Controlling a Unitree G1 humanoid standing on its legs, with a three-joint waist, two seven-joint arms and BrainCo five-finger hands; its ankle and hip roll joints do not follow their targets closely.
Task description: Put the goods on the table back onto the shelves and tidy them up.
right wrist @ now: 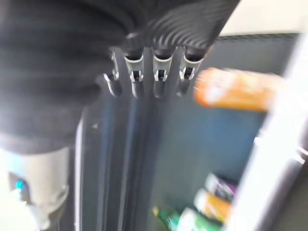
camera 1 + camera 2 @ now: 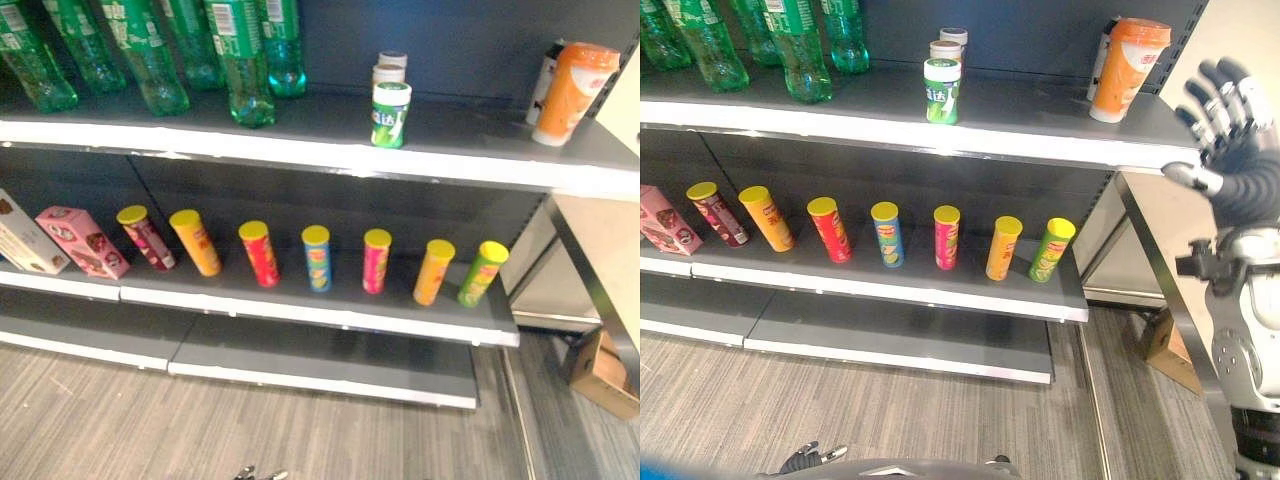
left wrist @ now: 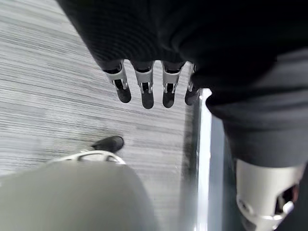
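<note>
An orange cup (image 2: 1128, 70) stands at the right end of the top shelf (image 2: 1040, 125), with a white one behind it. My right hand (image 2: 1230, 130) is raised just right of that cup, open and holding nothing; in the right wrist view the orange cup (image 1: 238, 91) is to the right of its fingers. A green-and-white canister (image 2: 390, 115) stands mid-shelf with two more behind it, and green bottles (image 2: 150, 60) fill the left. Several yellow-lidded chip cans (image 2: 316, 258) line the middle shelf. My left hand (image 3: 146, 91) hangs low over the floor, fingers straight and bare.
A pink box (image 2: 83, 241) and a white box (image 2: 25, 240) lean at the left of the middle shelf. The bottom shelf (image 2: 330, 360) sits just above the grey floor. A cardboard box (image 2: 605, 375) lies on the floor right of the shelving.
</note>
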